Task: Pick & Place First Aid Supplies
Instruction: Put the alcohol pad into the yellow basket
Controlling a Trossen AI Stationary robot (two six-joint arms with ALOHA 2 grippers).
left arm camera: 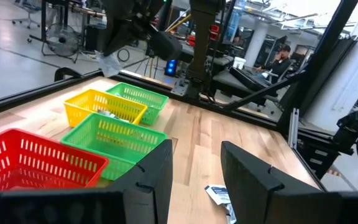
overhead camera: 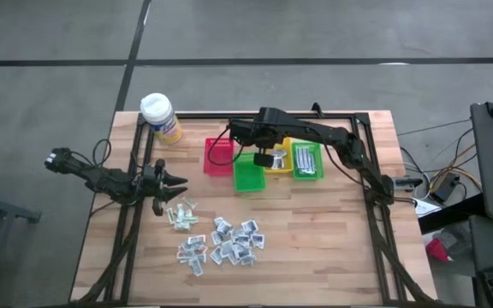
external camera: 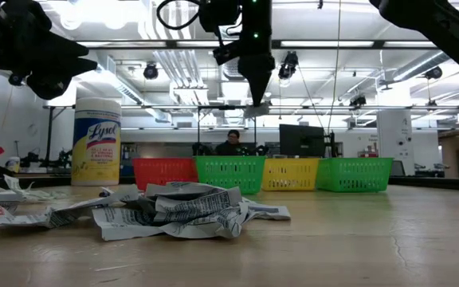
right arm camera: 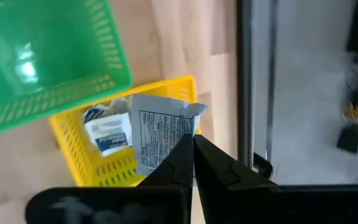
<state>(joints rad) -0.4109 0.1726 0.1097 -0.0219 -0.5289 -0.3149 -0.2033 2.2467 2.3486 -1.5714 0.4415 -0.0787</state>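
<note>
Many small white first aid packets (overhead camera: 221, 239) lie loose on the wooden table, and they also show in the low view (external camera: 174, 209). My right gripper (overhead camera: 270, 159) is high above the yellow bin (overhead camera: 278, 162) and is shut on one white printed packet (right arm camera: 160, 134). Another packet (right arm camera: 107, 134) lies inside the yellow bin. My left gripper (overhead camera: 176, 181) is open and empty, clear of the table, just beyond the pile's far left end. One packet (left arm camera: 219, 194) lies on the table ahead of its fingers. My right gripper pinches the white packet between its two fingertips by one edge (right arm camera: 178, 144). The fingers point down from above. The packet hangs below them, lifted clear, above the yellow bin (right arm camera: 104, 168); it also shows at the fingertips in the low view (external camera: 255, 109).
Four small bins stand in a row at the table's far middle: red (overhead camera: 219, 156), green (overhead camera: 249, 174), yellow, then green (overhead camera: 306, 161) with supplies in it. A yellow wipes bottle with a white cap (overhead camera: 161, 117) stands at the far left. A person sits in the room behind (external camera: 231, 142).
</note>
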